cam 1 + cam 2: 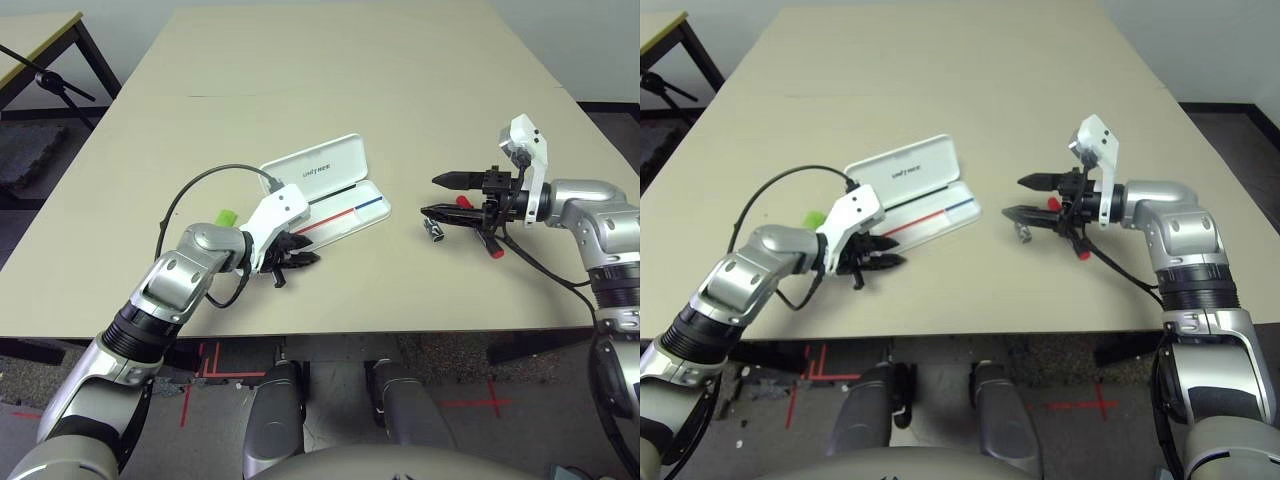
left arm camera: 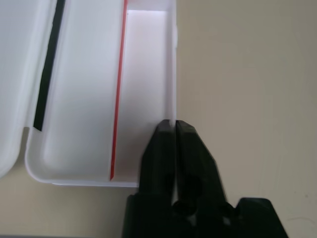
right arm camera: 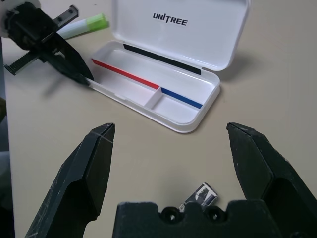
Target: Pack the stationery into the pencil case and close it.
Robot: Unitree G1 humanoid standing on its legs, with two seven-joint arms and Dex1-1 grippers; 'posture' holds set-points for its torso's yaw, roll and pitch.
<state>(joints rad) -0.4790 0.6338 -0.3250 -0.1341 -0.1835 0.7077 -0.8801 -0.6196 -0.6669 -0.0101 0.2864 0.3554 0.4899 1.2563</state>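
The white pencil case [image 1: 318, 170] lies open mid-table, lid printed "UNITREE" tipped back, its tray [image 3: 174, 117] lined with red, blue and black. My left gripper [image 1: 300, 260] is shut on the tray's near wall at its left end [image 2: 174, 106]. The lime-green-capped stick [image 1: 227, 217] lies just behind my left wrist, also visible in the right wrist view [image 3: 91, 23]. My right gripper [image 1: 432, 195] hangs open, to the right of the case. The tiny eraser lies on the table below its fingers. The red marker [image 1: 464, 201] is mostly hidden under that gripper.
The beige table's near edge [image 1: 330, 333] runs close below both grippers. Bare tabletop stretches behind the case. A second table [image 1: 30, 35] and a black stand [image 1: 50, 80] are off the far left side.
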